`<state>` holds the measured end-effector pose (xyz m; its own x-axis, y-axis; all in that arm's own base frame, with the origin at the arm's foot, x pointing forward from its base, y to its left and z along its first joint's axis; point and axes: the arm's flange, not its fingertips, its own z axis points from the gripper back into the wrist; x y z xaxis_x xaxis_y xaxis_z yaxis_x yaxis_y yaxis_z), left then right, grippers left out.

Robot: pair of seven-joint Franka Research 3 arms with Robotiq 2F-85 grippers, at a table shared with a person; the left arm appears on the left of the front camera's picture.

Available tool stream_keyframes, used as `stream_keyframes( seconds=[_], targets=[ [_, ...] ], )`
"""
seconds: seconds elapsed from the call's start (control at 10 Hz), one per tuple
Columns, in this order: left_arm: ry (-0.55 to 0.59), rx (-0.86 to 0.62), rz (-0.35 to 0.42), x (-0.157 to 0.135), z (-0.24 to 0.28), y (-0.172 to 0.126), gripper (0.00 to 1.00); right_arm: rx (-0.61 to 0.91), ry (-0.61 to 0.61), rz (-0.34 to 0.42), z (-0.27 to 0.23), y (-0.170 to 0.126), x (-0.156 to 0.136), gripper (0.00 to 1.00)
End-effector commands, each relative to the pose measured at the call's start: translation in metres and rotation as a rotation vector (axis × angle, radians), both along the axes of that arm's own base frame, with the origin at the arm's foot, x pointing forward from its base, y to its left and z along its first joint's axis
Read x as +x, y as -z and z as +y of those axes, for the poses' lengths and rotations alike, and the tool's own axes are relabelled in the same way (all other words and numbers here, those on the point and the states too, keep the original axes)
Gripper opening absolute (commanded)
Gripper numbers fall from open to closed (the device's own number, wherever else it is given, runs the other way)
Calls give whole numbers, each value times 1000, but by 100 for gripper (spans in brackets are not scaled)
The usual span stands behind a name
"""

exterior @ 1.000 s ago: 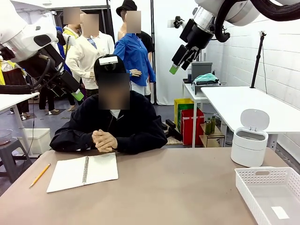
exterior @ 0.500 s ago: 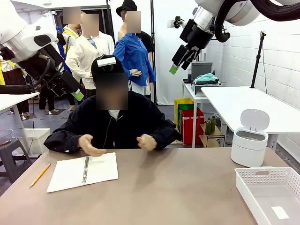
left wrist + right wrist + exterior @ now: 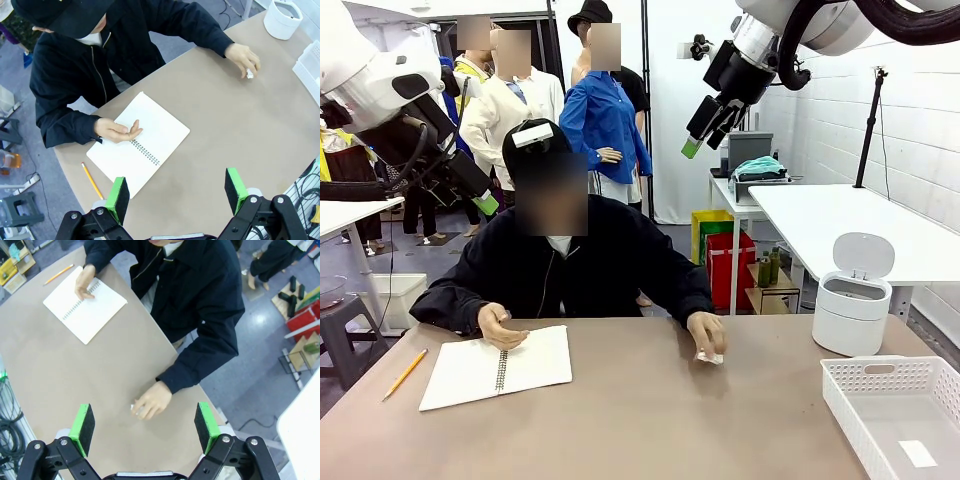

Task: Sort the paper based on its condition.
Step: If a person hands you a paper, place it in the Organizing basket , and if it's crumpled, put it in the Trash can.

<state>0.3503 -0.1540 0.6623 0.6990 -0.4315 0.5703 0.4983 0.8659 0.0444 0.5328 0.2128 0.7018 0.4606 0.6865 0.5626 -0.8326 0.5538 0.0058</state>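
Front. Found the person's hands unclasped since a second ago: one hand (image 3: 498, 325) loosely curled, palm up, over the spiral notebook (image 3: 498, 366), other hand (image 3: 706, 332) pressing a small white paper wad (image 3: 710, 357) onto the table (image 3: 660, 420), mid-far, right of the notebook. Left gripper (image 3: 485, 203) and right gripper (image 3: 692, 146) parked high, unmoved. White basket (image 3: 895, 400) near right, lidded bin (image 3: 855, 295) far right.

Left wrist. Jaws spread wide, nothing between. Wad far right under fingertips.

Right wrist. Jaws likewise wide, empty. Wad beneath, by the knuckles.

Reading: first piece delivered, crumpled. Probably bin-bound. Best to wait for the hand to clear.
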Motion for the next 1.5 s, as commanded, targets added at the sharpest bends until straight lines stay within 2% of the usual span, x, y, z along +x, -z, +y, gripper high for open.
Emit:
stream_keyframes(
  seconds=[0.0,0.8,1.1,1.4],
  targets=[
    [-2,8,-5,0,1,-1,100,-2,3,0,0,0,0,100],
    [-2,8,-5,0,1,-1,100,0,0,0,0,0,0,100],
    [-2,8,-5,0,1,-1,100,-92,64,90,-2,17,-16,100],
    [-2,8,-5,0,1,-1,100,-144,104,113,-7,28,-25,100]
  ],
)
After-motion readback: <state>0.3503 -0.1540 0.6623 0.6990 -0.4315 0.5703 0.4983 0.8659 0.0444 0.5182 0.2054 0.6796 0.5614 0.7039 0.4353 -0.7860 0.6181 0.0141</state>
